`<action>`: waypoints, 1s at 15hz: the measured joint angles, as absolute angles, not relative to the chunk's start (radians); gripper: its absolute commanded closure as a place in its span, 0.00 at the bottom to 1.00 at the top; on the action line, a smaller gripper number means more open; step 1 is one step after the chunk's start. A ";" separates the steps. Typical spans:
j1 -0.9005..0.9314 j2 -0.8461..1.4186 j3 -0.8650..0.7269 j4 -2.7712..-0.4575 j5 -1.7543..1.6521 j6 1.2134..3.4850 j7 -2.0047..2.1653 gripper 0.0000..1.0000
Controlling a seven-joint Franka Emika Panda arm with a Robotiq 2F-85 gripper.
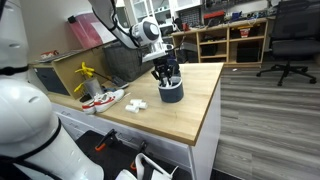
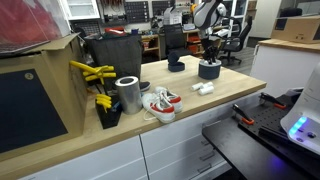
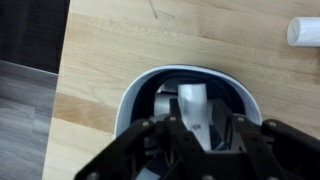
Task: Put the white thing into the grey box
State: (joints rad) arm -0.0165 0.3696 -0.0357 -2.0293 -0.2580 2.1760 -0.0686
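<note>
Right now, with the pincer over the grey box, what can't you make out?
Pale shape in the grey box: blurred, half covered by the pincer; unidentifiable.
White piece: cut off by the wrist view's right edge.
White lumps on the table: too small in both exterior views to count.
</note>
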 measured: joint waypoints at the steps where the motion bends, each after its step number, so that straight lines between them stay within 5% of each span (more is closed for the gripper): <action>1: -0.013 0.374 -0.036 -2.028 -0.258 2.172 -0.068 0.20; 4: 0.002 0.375 -0.035 -2.028 -0.259 2.172 -0.062 0.01; 15: 0.134 0.241 0.026 -2.071 -0.412 2.184 0.021 0.00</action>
State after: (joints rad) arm 0.1340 0.2409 0.0263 -2.0706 -0.4124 2.1836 0.0209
